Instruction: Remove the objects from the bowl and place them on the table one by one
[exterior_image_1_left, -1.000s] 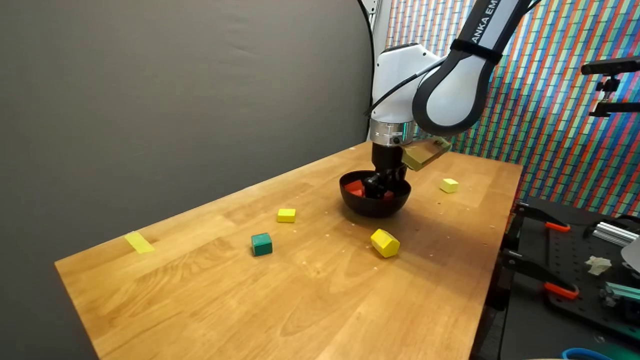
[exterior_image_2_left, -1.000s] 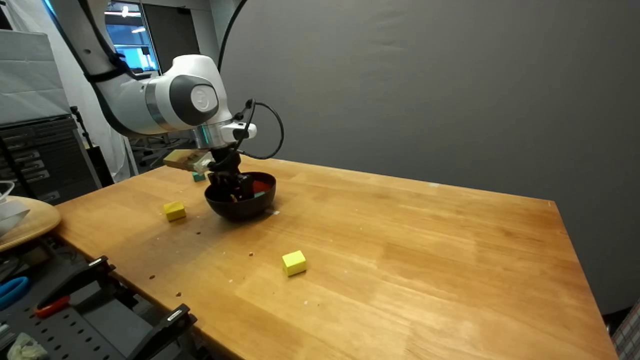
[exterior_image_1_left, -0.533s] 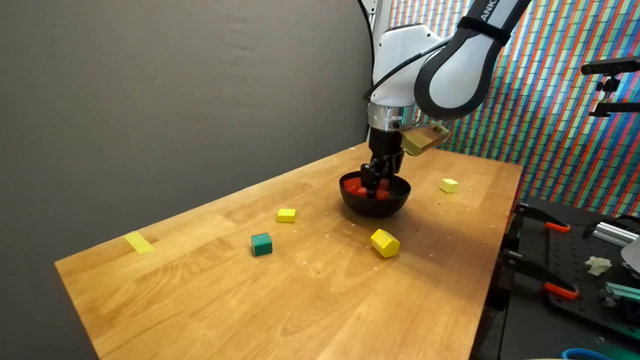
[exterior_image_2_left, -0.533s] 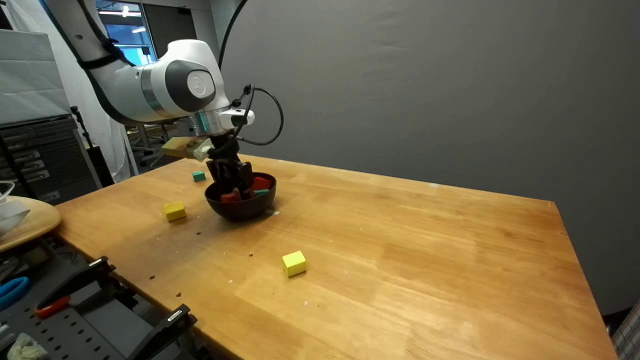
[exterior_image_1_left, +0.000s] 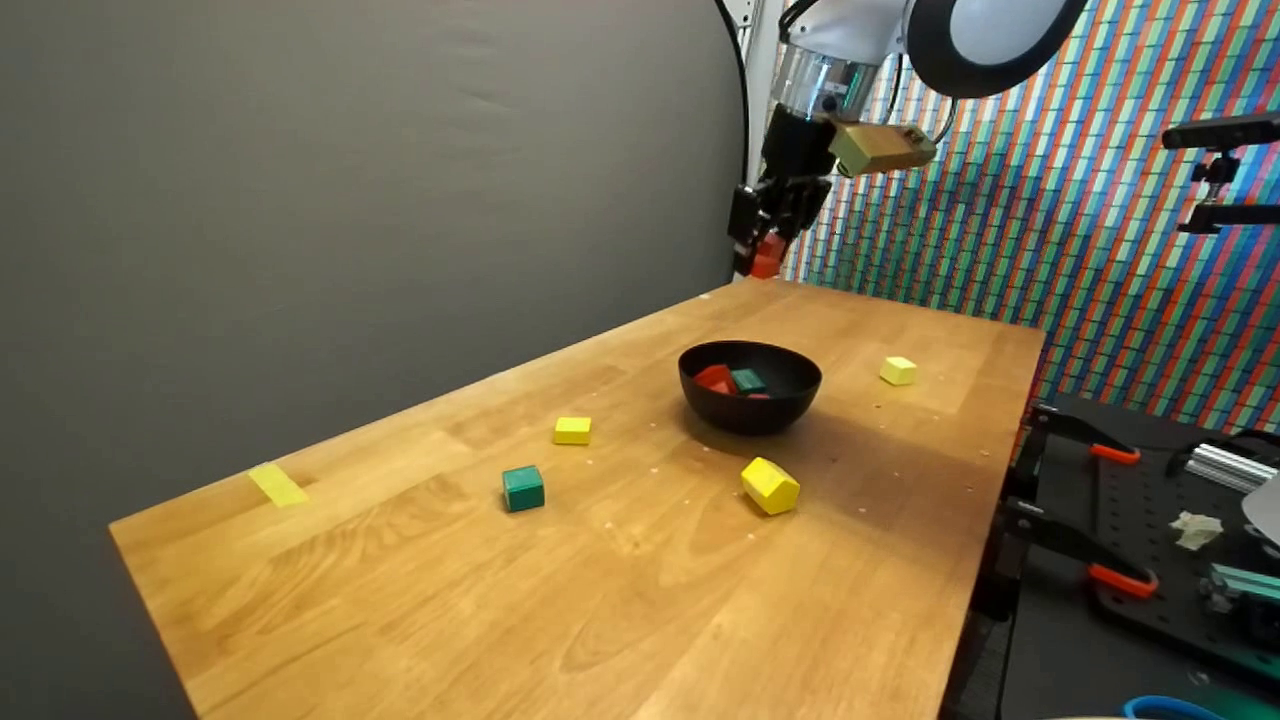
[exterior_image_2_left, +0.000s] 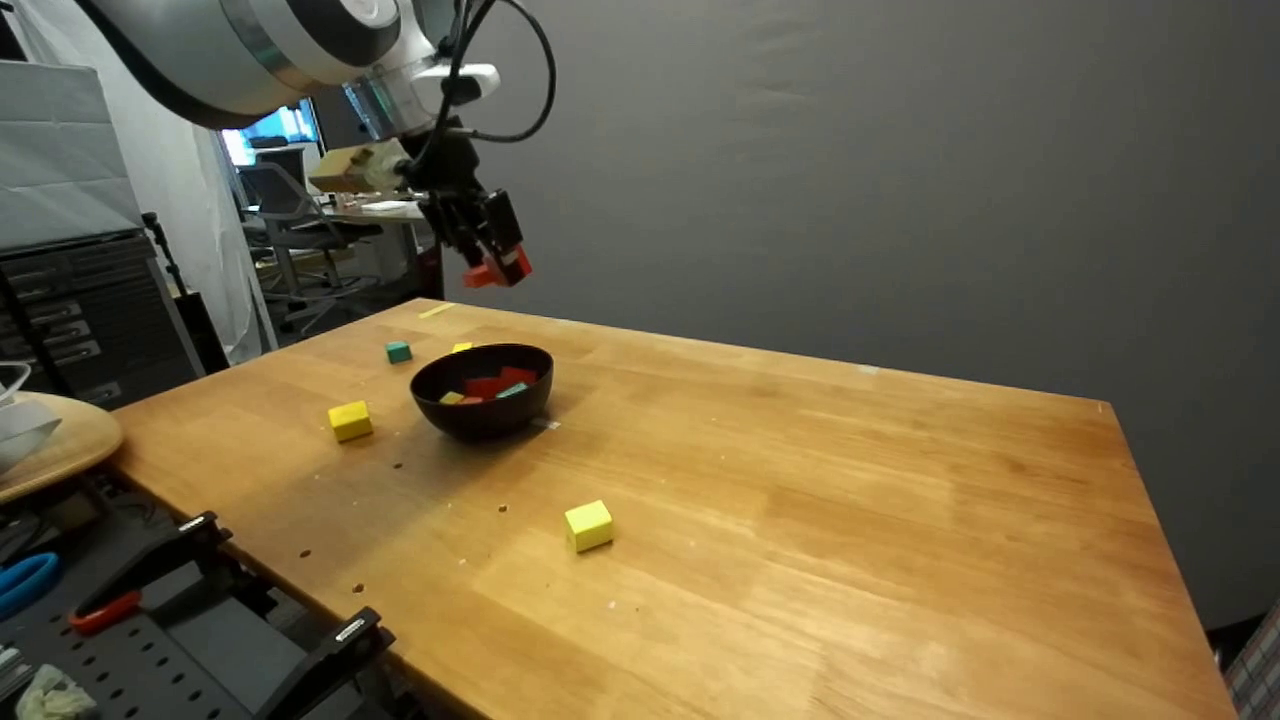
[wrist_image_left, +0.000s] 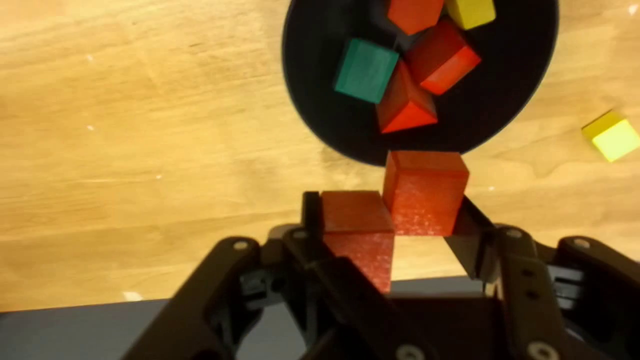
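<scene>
The task looks perhaps midway: on the table (exterior_image_1_left: 560, 600), an exterior view shows a green block (exterior_image_1_left: 524, 489) and a small yellow block (exterior_image_1_left: 572, 431) left of centre, a faceted yellow block (exterior_image_1_left: 770, 487) lower right of centre and a pale yellow block (exterior_image_1_left: 898, 371) farther right. The gripper (wrist_image_left: 391, 220) pinches two red blocks (wrist_image_left: 426, 202) together, higher than the bowl, yet to be set down. At the top of the wrist view, right of centre, the black bowl (wrist_image_left: 515, 90) holds at least five: a dark green block (wrist_image_left: 366, 71), a red wedge (wrist_image_left: 406, 107), a longer red piece (wrist_image_left: 442, 57), an orange-red piece (wrist_image_left: 415, 14) and a yellow piece (wrist_image_left: 470, 11), all flat-faced and evenly coloured
</scene>
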